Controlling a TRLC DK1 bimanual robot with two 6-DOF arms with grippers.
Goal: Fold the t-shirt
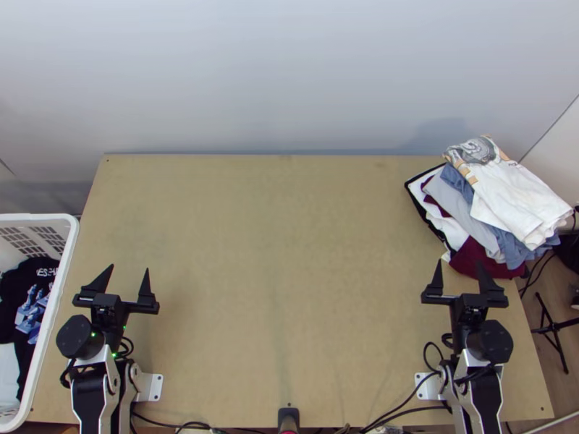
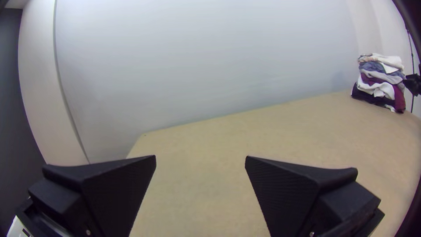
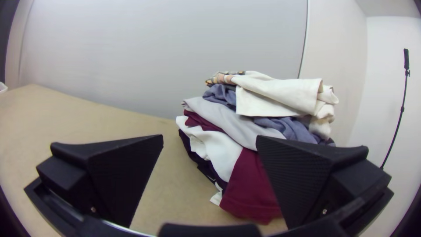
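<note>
My left gripper point(image 1: 130, 273) stands open over the table's near left part, nothing between its fingers; the left wrist view shows the same gripper point(image 2: 200, 160) wide apart. On the near right, my right gripper point(image 1: 463, 269) is open too, just in front of the clothes pile; in the right wrist view the gripper point(image 3: 209, 139) holds nothing. A white t-shirt point(image 1: 510, 189) with a printed patch lies folded on top of the pile at the table's right edge. In the right wrist view the white shirt point(image 3: 276, 94) hangs over blue-grey cloth.
Under the white shirt are stacked blue, grey, maroon point(image 1: 481, 249), white and black garments. A white basket point(image 1: 61, 278) with dark and printed clothes stands left of the table point(image 1: 289, 275). Cables run along the near edge. A wall rises behind the table.
</note>
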